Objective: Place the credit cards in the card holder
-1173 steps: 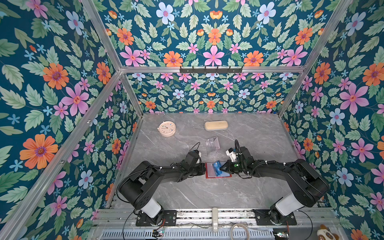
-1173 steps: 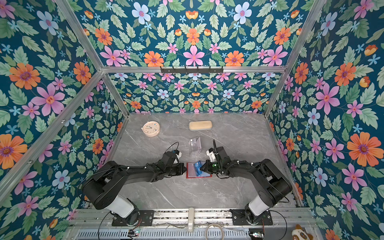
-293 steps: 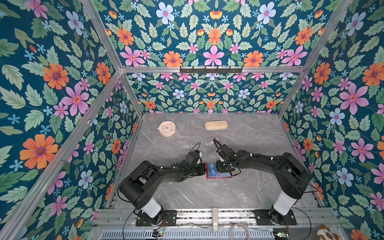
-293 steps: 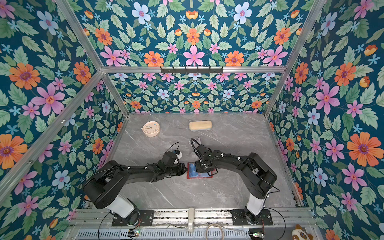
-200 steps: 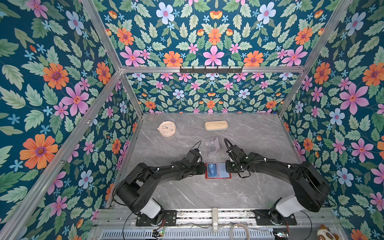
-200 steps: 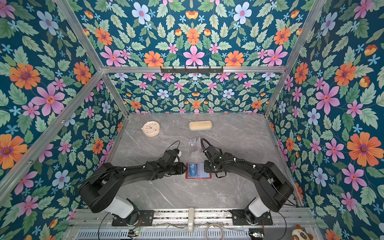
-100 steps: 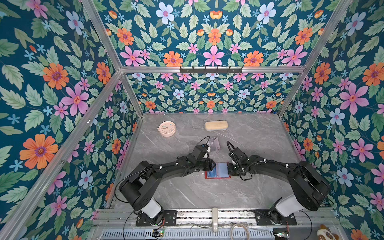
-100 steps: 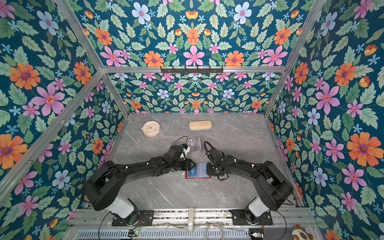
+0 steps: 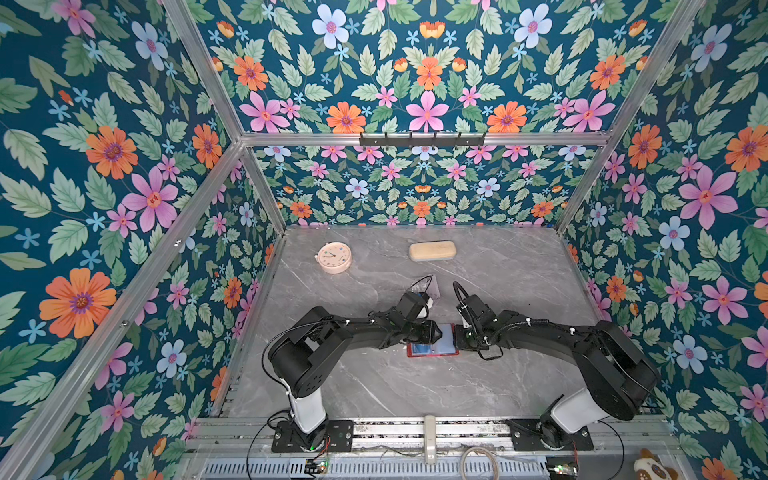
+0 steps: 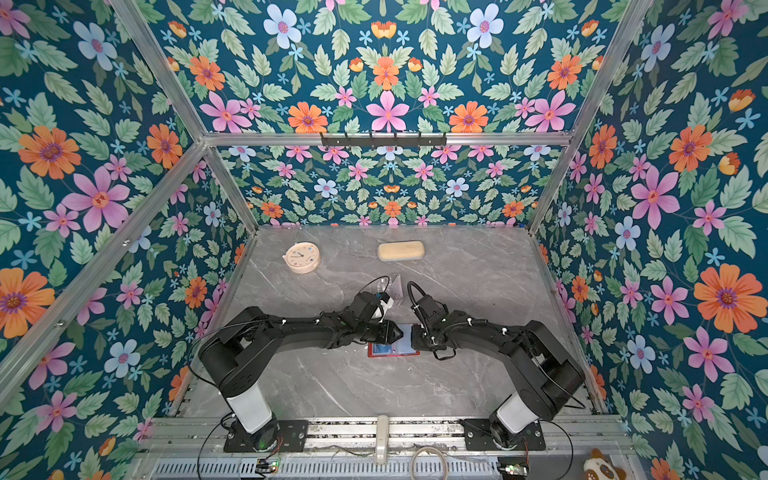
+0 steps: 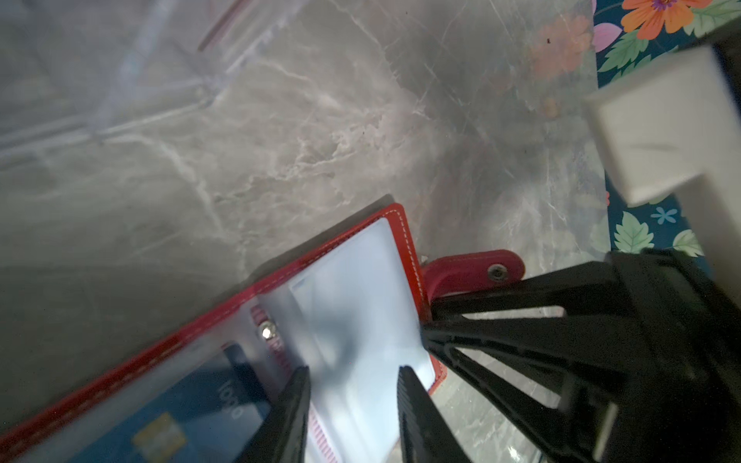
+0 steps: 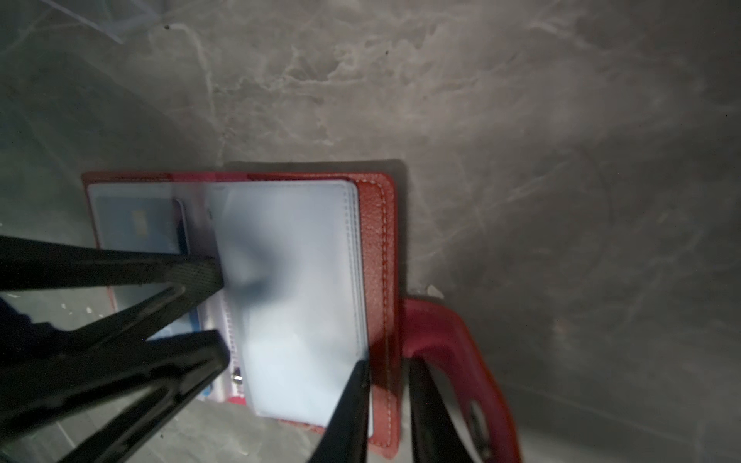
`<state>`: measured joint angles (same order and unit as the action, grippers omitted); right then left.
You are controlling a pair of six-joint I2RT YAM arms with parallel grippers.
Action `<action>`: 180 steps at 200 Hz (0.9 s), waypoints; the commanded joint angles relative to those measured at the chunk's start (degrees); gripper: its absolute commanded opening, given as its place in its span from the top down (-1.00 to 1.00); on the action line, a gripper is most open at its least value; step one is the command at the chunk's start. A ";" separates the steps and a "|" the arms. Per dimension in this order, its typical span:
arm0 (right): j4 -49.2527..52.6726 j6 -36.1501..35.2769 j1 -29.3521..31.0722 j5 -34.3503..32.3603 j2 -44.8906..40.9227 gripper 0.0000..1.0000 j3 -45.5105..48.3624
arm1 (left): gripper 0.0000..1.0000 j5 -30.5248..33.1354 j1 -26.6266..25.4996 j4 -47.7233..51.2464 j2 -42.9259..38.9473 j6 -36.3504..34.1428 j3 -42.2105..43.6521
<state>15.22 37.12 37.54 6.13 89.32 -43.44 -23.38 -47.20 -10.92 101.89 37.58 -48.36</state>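
Right now I am working over the open card holder [image 12: 377,240], which lies on the grey table [image 9: 498,270] between my two arms in both top views.

Starting at my left, my left gripper [image 11: 352,371] reaches in low with its jaws standing apart and nothing between them. Its tips are at the clear sleeves [image 12: 288,260] close to the spine; whether they press the page down I cannot tell. Under the left-hand page sits a blue card [image 11: 172,417], already tucked into its pocket. Moving rightward, the stack of sleeves on the other half looks pale and empty. Past it come the stitched red cover edge and the snap tab [image 11: 469,270], which curls up off the table. There my right gripper [image 12: 387,366] has its jaws drawn nearly together with that cover edge between them. I read this as a pinch that holds the booklet in place.

I judge that one card is in and the rest are not yet. The step in hand is steadying and spreading the booklet so that a free pocket opens. Behind it the acrylic stand [image 9: 428,284] shows a faint pinkish shape, perhaps another card, too small to be sure.

Next, one gripper must fetch a card while the other pins the cover, then line the card up with a sleeve mouth and slide it in flat. The film looks limp and could buckle.
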 commanded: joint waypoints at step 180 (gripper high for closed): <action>3.03 2.06 0.00 -3.21 -4.73 0.64 1.18 | 1.00 0.82 -0.34 -2.98 -0.69 2.08 1.38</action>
<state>16.51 37.58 37.50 6.02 87.15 -42.72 -23.94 -47.62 -14.06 102.26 40.27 -47.22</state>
